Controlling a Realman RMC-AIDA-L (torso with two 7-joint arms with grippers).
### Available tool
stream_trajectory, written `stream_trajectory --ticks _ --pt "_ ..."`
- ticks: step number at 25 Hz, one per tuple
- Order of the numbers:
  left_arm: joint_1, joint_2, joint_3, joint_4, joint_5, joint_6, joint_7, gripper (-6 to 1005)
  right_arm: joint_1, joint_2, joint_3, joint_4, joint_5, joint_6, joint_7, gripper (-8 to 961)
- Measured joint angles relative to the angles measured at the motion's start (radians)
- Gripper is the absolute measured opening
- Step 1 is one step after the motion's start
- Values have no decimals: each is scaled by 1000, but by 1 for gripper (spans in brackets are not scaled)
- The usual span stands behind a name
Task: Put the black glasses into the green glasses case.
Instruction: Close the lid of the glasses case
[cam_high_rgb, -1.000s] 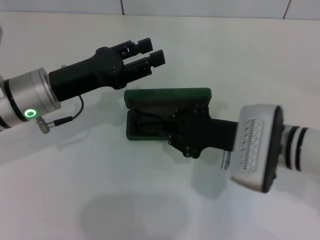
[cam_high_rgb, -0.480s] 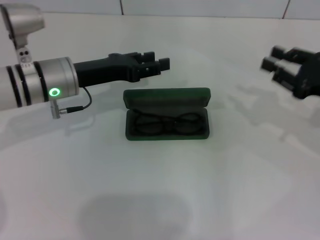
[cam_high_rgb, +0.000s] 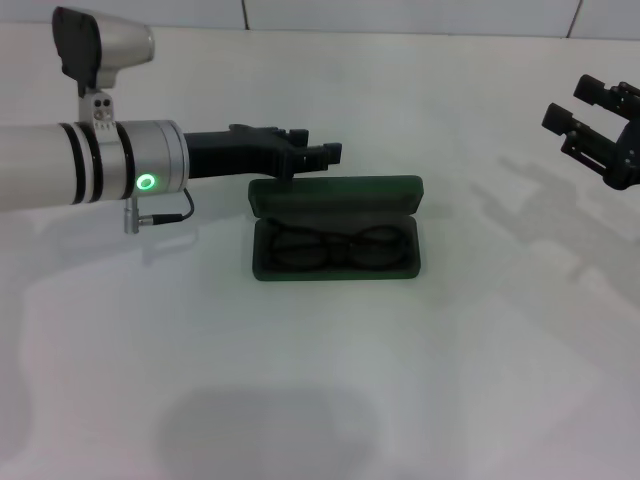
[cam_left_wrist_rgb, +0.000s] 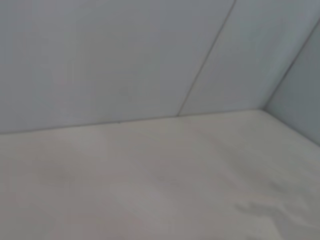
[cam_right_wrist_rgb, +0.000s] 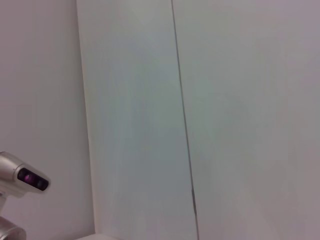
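The green glasses case (cam_high_rgb: 335, 195) lies open at the middle of the white table, lid raised at the back. The black glasses (cam_high_rgb: 335, 248) lie folded inside its lower half. My left gripper (cam_high_rgb: 318, 148) hovers just behind the case's left back corner, open and empty, turned almost edge-on. My right gripper (cam_high_rgb: 585, 110) is up at the far right edge, well away from the case, open and empty. Neither wrist view shows the case or the glasses.
The white table (cam_high_rgb: 320, 400) has a tiled wall behind it. The left wrist view shows only the table top (cam_left_wrist_rgb: 150, 190) and the wall. The right wrist view shows the wall and a silver robot part (cam_right_wrist_rgb: 20, 180).
My right arm pulled back from the case to the far right and rose, leaving the glasses inside. My left gripper rotated and lowered towards the case's back left corner.
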Motion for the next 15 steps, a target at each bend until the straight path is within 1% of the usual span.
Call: stream_trajectory --ticks 7,10,15 --pt "4 -1 39 -2 2 1 1 625 10 2 -5 5 0 11 -12 549" --pt "7 -1 62 -2 -7 6 9 624 12 8 -5 8 0 15 -26 550" --pt "22 -5 69 -6 -16 11 62 623 13 13 -6 10 0 24 -34 550"
